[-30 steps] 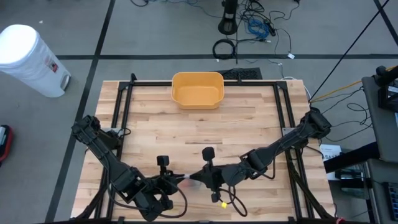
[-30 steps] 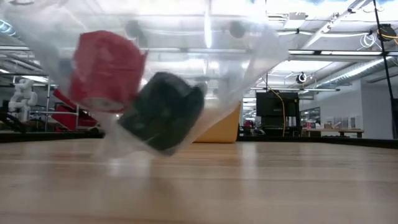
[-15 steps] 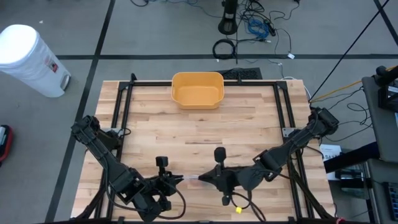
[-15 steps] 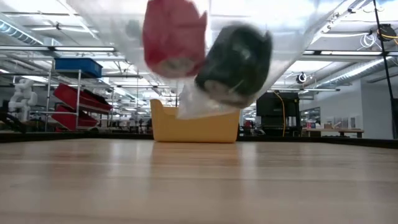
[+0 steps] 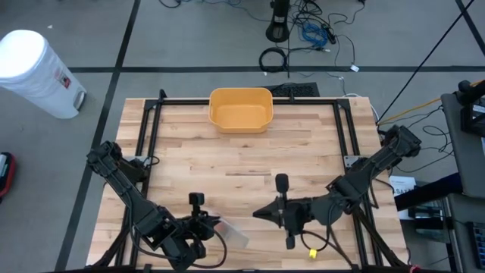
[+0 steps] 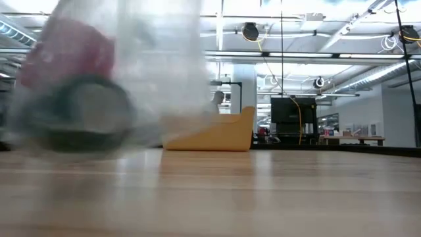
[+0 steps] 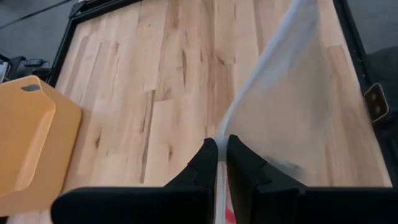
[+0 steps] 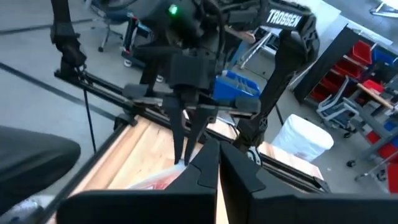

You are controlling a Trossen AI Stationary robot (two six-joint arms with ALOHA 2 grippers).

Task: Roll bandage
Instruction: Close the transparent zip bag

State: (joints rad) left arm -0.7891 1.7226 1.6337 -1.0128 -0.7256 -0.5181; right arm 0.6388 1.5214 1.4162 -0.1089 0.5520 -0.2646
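Plastic bag (image 5: 227,230) with red and dark bandage rolls (image 6: 72,99) hangs above the counter (image 5: 303,144) at lower left of the high view, its edge pinched by the left claw (image 7: 217,163). Right claw (image 5: 258,213), at lower centre, is pressed together and holds nothing.

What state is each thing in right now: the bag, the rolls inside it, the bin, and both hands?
Plastic bag: pinched at one edge by the left hand, hanging above the table.
Red roll: inside the bag.
Dark roll: inside the bag, below the red one.
Yellow bin: upright, empty.
Left hand: shut on the plastic bag.
Right hand: shut, holding nothing, apart from the bag.
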